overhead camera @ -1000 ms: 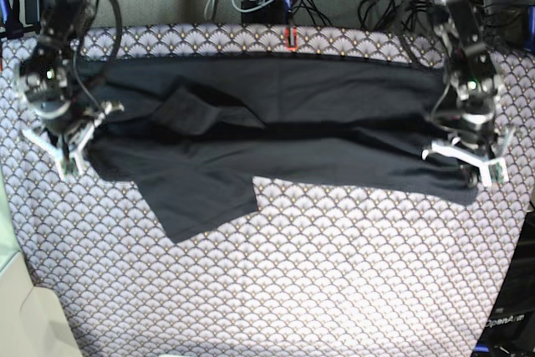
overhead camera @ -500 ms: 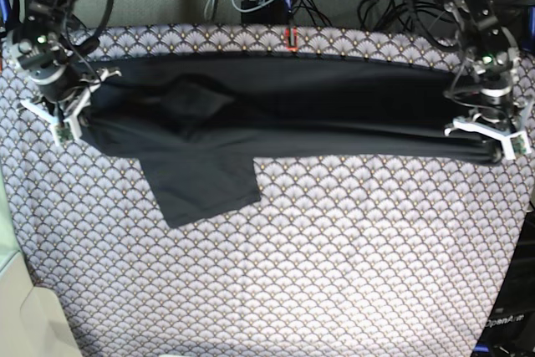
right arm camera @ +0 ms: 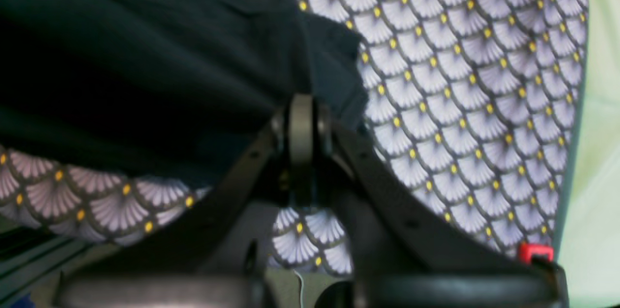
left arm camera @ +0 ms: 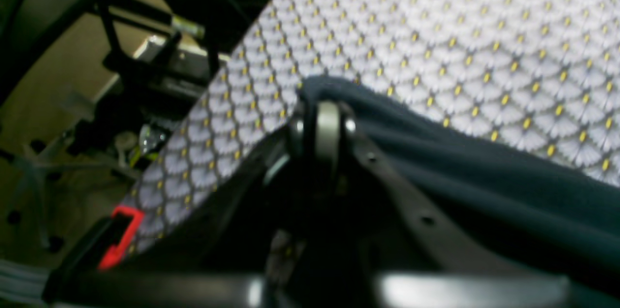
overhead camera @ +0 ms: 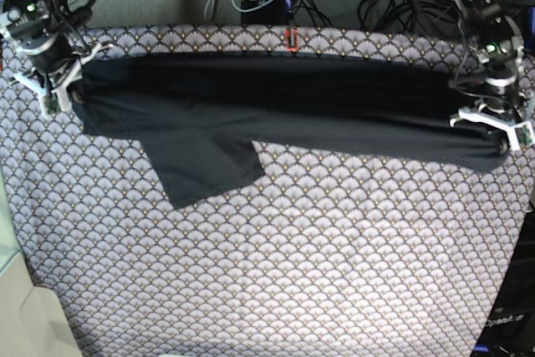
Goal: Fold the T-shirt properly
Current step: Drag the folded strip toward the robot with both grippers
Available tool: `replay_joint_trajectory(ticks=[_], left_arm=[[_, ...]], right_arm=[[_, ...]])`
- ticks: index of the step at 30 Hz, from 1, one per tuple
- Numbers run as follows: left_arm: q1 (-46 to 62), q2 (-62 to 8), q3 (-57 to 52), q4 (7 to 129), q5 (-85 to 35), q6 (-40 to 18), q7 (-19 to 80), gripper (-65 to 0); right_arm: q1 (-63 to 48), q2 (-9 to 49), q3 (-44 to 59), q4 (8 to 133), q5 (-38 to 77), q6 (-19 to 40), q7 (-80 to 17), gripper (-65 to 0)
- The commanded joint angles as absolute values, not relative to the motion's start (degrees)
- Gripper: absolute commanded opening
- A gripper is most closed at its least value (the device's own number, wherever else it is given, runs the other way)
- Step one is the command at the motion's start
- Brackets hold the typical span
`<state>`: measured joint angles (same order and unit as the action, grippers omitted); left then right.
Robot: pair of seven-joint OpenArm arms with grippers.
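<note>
Since the earlier frame we have drawn both ends farther back and the fold has flattened. Our T-shirt [overhead camera: 276, 106] lies as a long band across the worktop [overhead camera: 334, 273]. Left pincer [overhead camera: 491, 127] and right pincer [overhead camera: 57, 79] are each clamped on one end of the T-shirt, the left one nearer the front.

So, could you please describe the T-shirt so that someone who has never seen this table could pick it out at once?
Start from the scallop-patterned cloth that covers the table. Along its far edge a long dark band runs between the left gripper and the right gripper, both shut on it: the T-shirt. It is plain charcoal-black with no print, one sleeve pointing toward the near side.
</note>
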<state>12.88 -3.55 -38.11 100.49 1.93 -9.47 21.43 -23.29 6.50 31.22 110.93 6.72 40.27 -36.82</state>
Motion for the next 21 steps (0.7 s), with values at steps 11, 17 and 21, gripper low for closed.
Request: replay_joint_trajectory(ticks=[11,17,21], left_arm=[[15.08,-4.18,-38.29,99.91,1.98,-8.92,19.03,-65.0],[16.22,-4.18,-38.20,98.42,1.98,-8.92,19.38,-65.0],[17.80,-3.82,-38.20,97.98,1.98,-8.92,19.03,-65.0]], right_arm=[[-31.34,4.62,32.04,111.60,7.69,40.00,-26.95,-65.0],[-33.27,3.65,32.04,111.43,7.69,40.00,-24.22,-65.0],[-33.27,4.00,32.31,111.43,7.60,40.00,-24.13,-65.0]])
